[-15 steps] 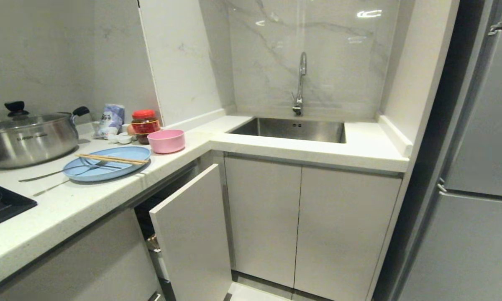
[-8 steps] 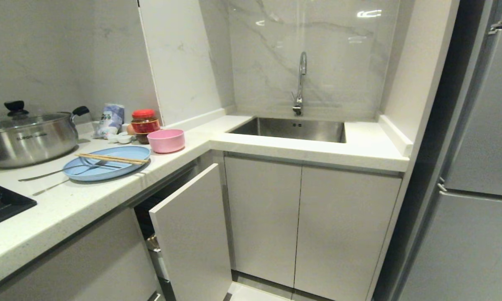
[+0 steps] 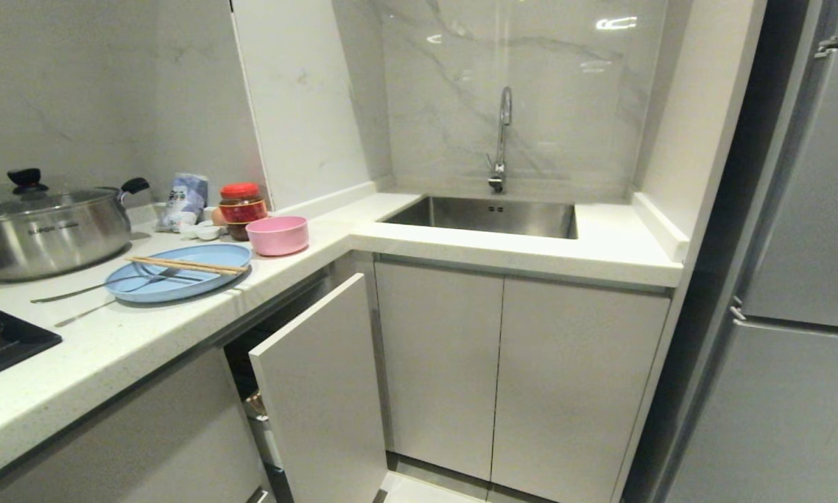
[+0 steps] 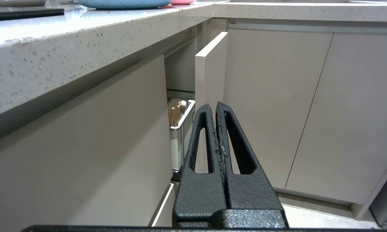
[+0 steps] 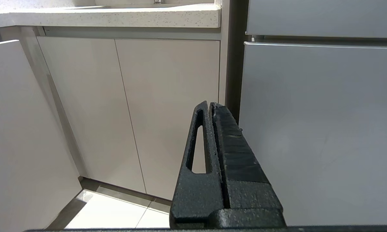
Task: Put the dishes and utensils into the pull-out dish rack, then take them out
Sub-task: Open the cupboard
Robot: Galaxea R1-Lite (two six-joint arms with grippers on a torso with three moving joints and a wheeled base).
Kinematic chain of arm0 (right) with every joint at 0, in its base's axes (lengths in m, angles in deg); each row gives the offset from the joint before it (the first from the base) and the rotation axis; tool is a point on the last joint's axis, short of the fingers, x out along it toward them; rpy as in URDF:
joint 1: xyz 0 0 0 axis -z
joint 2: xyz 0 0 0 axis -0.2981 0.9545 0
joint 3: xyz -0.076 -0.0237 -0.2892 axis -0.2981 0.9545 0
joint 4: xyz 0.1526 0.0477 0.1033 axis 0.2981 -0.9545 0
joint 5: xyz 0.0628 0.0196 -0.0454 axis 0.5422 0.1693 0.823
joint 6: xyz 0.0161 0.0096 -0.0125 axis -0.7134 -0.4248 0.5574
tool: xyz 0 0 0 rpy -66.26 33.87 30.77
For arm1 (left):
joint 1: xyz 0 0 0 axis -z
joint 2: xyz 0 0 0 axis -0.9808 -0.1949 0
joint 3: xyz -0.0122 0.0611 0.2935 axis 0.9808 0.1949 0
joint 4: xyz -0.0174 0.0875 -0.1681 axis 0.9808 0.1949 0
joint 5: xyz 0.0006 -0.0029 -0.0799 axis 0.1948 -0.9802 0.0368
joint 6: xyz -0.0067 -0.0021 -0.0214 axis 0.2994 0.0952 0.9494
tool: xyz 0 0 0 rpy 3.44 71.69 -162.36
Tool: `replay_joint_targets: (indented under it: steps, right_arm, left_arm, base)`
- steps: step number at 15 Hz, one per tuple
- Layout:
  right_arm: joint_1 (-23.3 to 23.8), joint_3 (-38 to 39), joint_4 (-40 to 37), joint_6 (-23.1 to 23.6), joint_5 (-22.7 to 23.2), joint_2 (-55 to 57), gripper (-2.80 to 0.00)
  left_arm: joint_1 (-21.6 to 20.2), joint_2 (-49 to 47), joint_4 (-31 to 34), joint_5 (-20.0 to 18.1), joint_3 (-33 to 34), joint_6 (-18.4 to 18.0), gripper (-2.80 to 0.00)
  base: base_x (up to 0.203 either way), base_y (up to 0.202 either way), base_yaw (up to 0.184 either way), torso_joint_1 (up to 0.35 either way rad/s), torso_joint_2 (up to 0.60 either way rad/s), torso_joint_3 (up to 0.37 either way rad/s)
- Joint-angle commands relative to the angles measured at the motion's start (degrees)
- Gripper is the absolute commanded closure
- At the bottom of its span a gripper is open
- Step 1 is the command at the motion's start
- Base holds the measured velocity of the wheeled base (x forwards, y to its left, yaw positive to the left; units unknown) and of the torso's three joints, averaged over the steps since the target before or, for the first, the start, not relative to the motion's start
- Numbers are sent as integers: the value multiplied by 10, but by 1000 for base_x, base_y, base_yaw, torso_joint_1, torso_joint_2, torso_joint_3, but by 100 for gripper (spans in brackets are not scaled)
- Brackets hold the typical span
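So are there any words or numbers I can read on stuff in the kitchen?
Steel pot: a dark brand word on its side, too small and blurred to read.
Blue-and-white bag: dark print, too blurred to read.
Red-lidded jar: a label band, no words readable.
Nothing else carries writing.

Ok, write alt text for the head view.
A light-blue plate holding wooden chopsticks and a silver fork sits on a white kitchen counter beside a pink bowl. Below, the pull-out rack's white front panel stands partly out; a steel sink lies beyond. No gripper shows.
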Motion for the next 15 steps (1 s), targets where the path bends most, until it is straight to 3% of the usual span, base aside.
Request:
replay_joint_targets:
  steps: [1,3,7,11,15]
  right_arm:
    - [0,15,1,0,0,0,0]
    - [0,15,1,0,0,0,0]
    - [0,15,1,0,0,0,0]
    - [0,15,1,0,0,0,0]
    - [0,15,1,0,0,0,0]
  left_arm:
    - [0,0,5,-4,4,-8,0]
    - [0,-8,13,-7,-48,-10,0]
    - [1,-80,110,-6,-282,-10,0]
    - [4,-288,167,-4,-510,-11,0]
    - [4,-461,182,-5,-646,-11,0]
  base:
    - [0,0,0,0,0,0]
    - [0,0,0,0,0,0]
    - [0,0,0,0,0,0]
    - [0,0,0,0,0,0]
    - [0,0,0,0,0,0]
